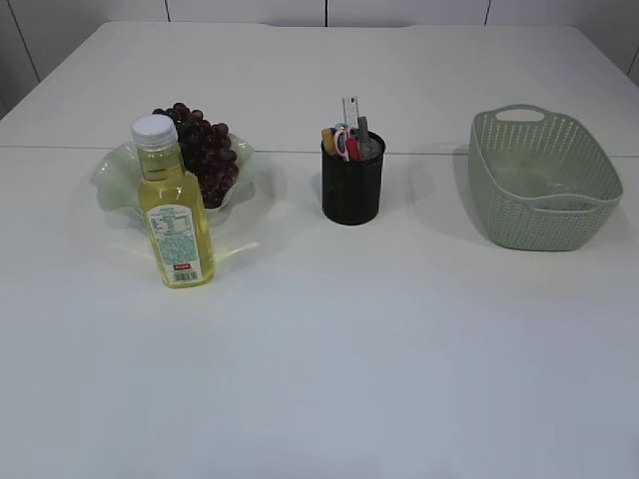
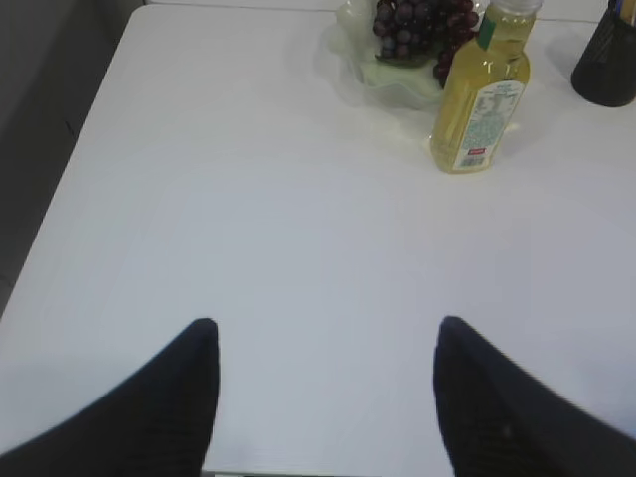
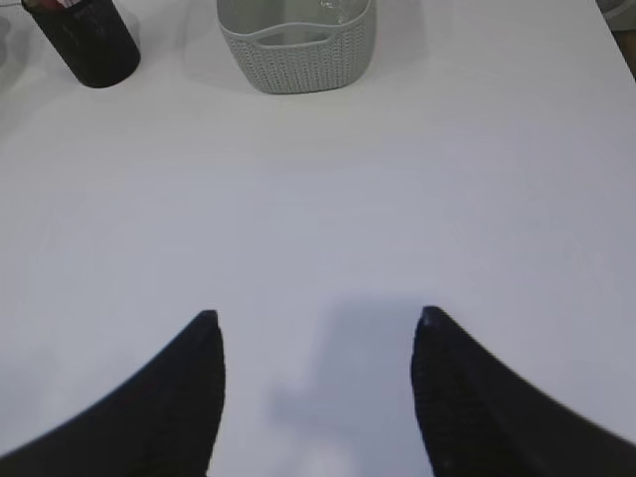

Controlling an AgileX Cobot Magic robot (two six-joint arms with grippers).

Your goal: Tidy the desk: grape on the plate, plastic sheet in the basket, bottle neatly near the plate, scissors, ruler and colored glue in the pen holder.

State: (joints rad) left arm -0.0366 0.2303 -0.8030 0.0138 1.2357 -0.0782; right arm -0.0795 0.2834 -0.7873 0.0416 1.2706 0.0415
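Dark grapes (image 1: 205, 150) lie on the pale green wavy plate (image 1: 115, 180). Upright in front of the plate stands a yellow bottle (image 1: 175, 215) with a white cap. The black pen holder (image 1: 351, 185) holds scissors (image 1: 341, 140), a ruler (image 1: 350, 110) and colored glue (image 1: 327, 140). A clear plastic sheet (image 1: 544, 190) lies inside the green basket (image 1: 539, 180). Neither arm shows in the exterior view. My left gripper (image 2: 326, 333) is open over bare table, well short of the bottle (image 2: 482, 94). Also open and empty, my right gripper (image 3: 316, 323) is far from the basket (image 3: 295, 50).
The white table's left edge (image 2: 70, 179) shows in the left wrist view. In the right wrist view, the pen holder (image 3: 84, 45) stands at the far left and the table's right edge (image 3: 621, 40) runs along the top right corner.
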